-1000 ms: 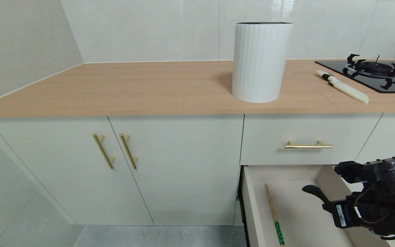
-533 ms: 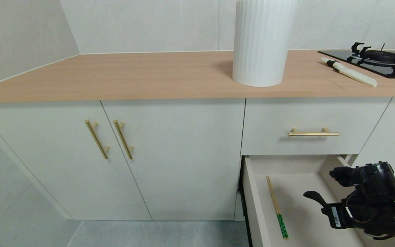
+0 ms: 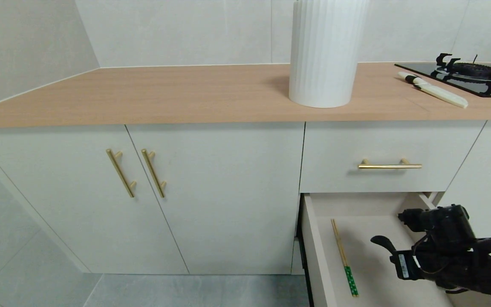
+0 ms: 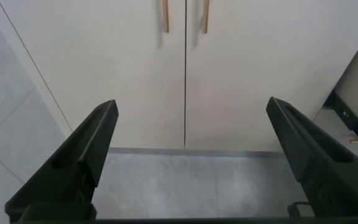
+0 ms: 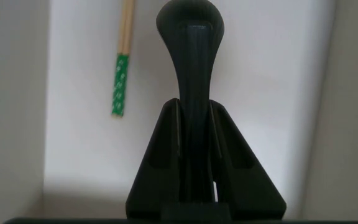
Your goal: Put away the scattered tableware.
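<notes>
Right gripper point(image 3: 399, 261) has edged left over the open drawer point(image 3: 313, 243) in the last half second, clenched on a black utensil point(image 3: 380, 241) whose rounded end juts out above the drawer floor. Chopsticks point(image 3: 344, 261) with green ends lie in the drawer near its left wall, apart from the utensil. Left gripper point(image 4: 191, 111) hangs spread wide, facing the cupboard doors point(image 4: 104, 62). On the bench point(image 3: 164, 94) a knife point(image 3: 435, 91) lies between a white canister point(image 3: 323, 55) and the hob point(image 3: 471, 74)
</notes>
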You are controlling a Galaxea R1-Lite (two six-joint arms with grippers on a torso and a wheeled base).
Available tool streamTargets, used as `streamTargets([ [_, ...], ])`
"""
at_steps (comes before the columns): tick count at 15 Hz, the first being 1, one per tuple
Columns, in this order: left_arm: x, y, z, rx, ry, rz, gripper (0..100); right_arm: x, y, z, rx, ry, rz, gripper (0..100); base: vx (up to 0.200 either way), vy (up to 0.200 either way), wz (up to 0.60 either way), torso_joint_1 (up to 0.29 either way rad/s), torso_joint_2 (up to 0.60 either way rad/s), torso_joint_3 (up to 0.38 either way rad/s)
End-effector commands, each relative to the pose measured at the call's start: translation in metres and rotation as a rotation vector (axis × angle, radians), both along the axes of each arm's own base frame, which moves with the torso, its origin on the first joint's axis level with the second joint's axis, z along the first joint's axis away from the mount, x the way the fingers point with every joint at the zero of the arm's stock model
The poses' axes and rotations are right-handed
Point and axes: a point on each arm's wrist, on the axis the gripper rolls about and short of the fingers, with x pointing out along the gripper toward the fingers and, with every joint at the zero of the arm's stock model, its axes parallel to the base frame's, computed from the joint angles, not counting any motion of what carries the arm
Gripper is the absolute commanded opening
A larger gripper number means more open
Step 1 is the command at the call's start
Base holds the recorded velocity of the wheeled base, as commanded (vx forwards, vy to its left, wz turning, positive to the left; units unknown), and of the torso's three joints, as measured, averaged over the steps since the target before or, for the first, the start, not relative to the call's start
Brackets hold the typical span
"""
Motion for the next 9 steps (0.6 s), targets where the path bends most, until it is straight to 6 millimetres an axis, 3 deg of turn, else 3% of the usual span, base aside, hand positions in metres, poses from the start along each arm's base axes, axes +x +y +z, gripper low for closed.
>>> streamTargets([
  [1, 0.000, 0.000, 0.000, 0.000, 0.000, 0.001, 100, 0.018, 0.003, -0.054, -0.043, 0.038, -0.079, 0, 0.000, 0.000, 0.00, 0.000, 0.00, 0.000],
  [4, 0.000, 0.000, 0.000, 0.000, 0.000, 0.001, 100, 0.026, 0.004, -0.083, -0.058, 0.018, -0.099, 0, 0.000, 0.000, 0.00, 0.000, 0.00, 0.000],
  [9, 0.000, 0.000, 0.000, 0.000, 0.000, 0.001, 100, 0.032, 0.000, -0.093, -0.054, -0.008, -0.114, 0, 0.000, 0.000, 0.00, 0.000, 0.00, 0.000],
])
